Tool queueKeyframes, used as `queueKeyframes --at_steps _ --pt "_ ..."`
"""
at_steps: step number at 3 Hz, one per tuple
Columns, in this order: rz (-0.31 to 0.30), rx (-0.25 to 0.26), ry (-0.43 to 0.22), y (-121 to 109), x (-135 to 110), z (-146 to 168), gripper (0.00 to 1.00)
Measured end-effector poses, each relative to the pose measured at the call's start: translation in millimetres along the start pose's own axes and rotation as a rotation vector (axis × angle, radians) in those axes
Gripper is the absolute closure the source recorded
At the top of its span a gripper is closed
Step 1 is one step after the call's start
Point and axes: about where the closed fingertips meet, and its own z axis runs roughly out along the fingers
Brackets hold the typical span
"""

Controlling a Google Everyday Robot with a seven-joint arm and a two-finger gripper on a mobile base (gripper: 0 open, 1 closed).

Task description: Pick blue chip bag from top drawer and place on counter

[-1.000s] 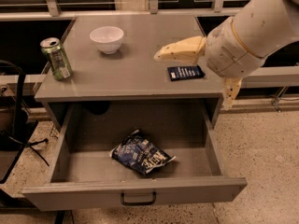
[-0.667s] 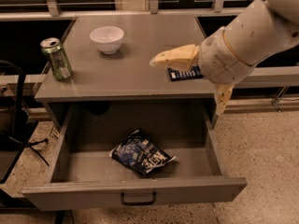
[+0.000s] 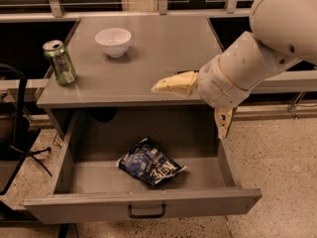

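The blue chip bag (image 3: 151, 165) lies crumpled on the floor of the open top drawer (image 3: 143, 205), near its middle. The drawer is pulled fully out below the counter (image 3: 158, 48). My gripper (image 3: 188, 112) hangs over the counter's front right edge, above and to the right of the bag and well clear of it. It is open and empty. One cream finger (image 3: 173, 84) points left over the counter edge. The other finger (image 3: 224, 124) points down at the drawer's right side.
A white bowl (image 3: 113, 41) stands at the back left of the counter. A green can (image 3: 59, 62) stands at its left edge. My arm (image 3: 257, 58) covers the counter's right front part. A black stand (image 3: 20, 133) is to the left of the cabinet.
My arm and gripper have moved left and lower along the counter's front edge, toward the drawer. The arm now covers the small dark blue packet on the counter. The bag has not moved.
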Motion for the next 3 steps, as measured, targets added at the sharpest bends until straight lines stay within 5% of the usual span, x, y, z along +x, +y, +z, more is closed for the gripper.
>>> queueKeyframes --at_steps 3 --pt "0.045 -0.021 -0.043 27 -4 47 0.0"
